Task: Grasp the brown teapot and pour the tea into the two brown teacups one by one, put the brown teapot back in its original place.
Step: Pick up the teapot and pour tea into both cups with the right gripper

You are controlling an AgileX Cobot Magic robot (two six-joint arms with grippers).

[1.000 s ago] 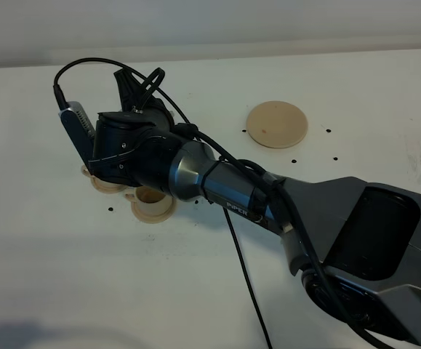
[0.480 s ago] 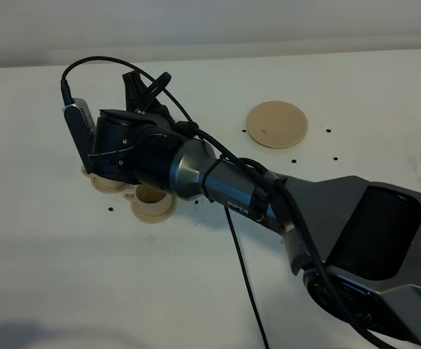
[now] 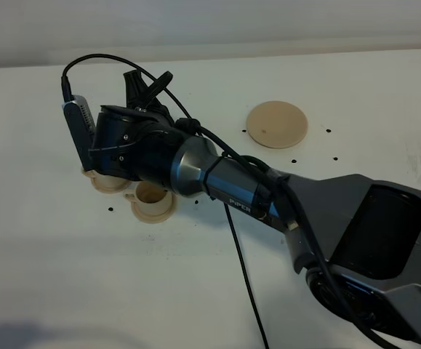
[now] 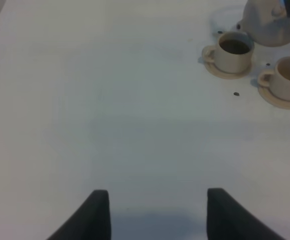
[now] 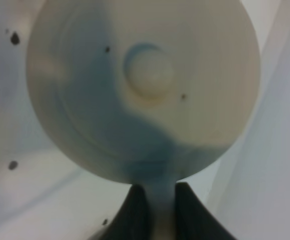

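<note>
The brown teapot (image 5: 145,85) fills the right wrist view from above, lid knob in the middle. My right gripper (image 5: 161,212) is shut on its loop handle. In the left wrist view the teapot (image 4: 272,22) hangs tilted just above the farther of the two brown teacups (image 4: 233,51), which holds dark liquid; the other teacup (image 4: 289,80) stands beside it. In the exterior view my right arm (image 3: 145,149) reaches across and hides the teapot; the cups (image 3: 152,199) (image 3: 105,181) peek out below it. The large flat saucer (image 3: 277,124) lies bare. My left gripper (image 4: 157,212) is open and empty over bare table.
Small black dots mark the white table (image 3: 65,254), some near the large saucer and one by the cups (image 4: 236,93). A black cable (image 3: 243,269) hangs from my right arm. The table's back edge meets a pale wall.
My right wrist has turned a little and shifted slightly, so the nearer teacup shows more from under the arm. The cups and the large saucer have not moved.
</note>
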